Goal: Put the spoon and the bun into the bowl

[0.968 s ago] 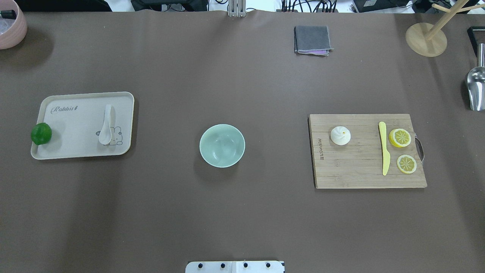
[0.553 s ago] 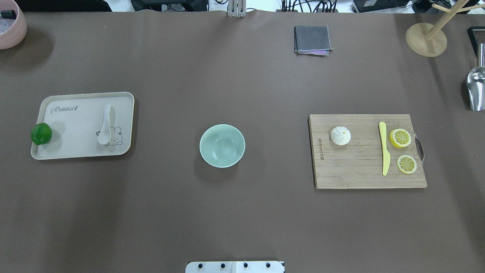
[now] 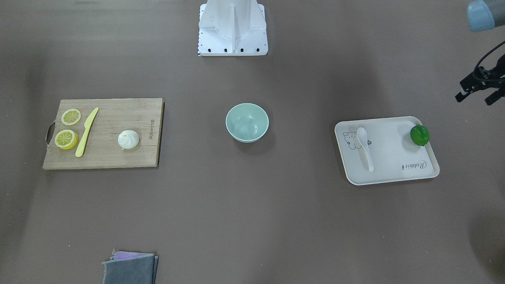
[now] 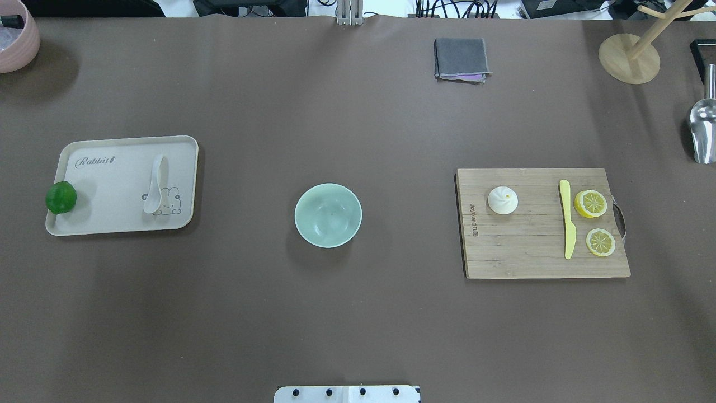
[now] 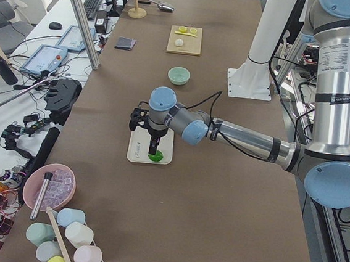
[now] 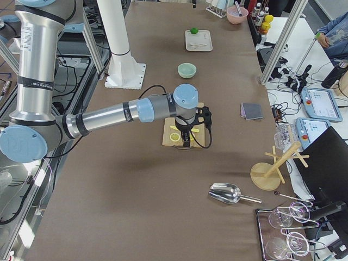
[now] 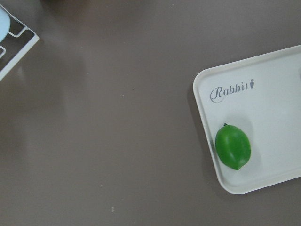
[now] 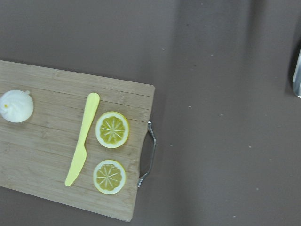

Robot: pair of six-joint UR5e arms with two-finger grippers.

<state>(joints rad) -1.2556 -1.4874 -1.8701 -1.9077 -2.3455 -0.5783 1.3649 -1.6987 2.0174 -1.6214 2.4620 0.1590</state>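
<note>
The white spoon point(image 4: 155, 187) lies on a beige tray point(image 4: 112, 184) at the table's left, also in the front view point(image 3: 365, 146). The white bun point(image 4: 502, 200) sits on a wooden cutting board point(image 4: 526, 246) at the right, and shows in the right wrist view point(image 8: 16, 106). The mint-green bowl point(image 4: 328, 215) stands empty at the table's middle. My left gripper point(image 5: 153, 149) hangs above the tray's outer end. My right gripper point(image 6: 186, 138) hangs above the cutting board's outer end. Both are open.
A green lime point(image 4: 60, 197) lies on the tray's left edge. A yellow knife point(image 4: 568, 218) and two lemon slices point(image 4: 590, 203) lie on the board. A grey cloth point(image 4: 461, 59), a wooden stand point(image 4: 629, 57), a metal scoop point(image 4: 702, 129) and a pink bowl point(image 4: 17, 39) line the table's far edge and corners.
</note>
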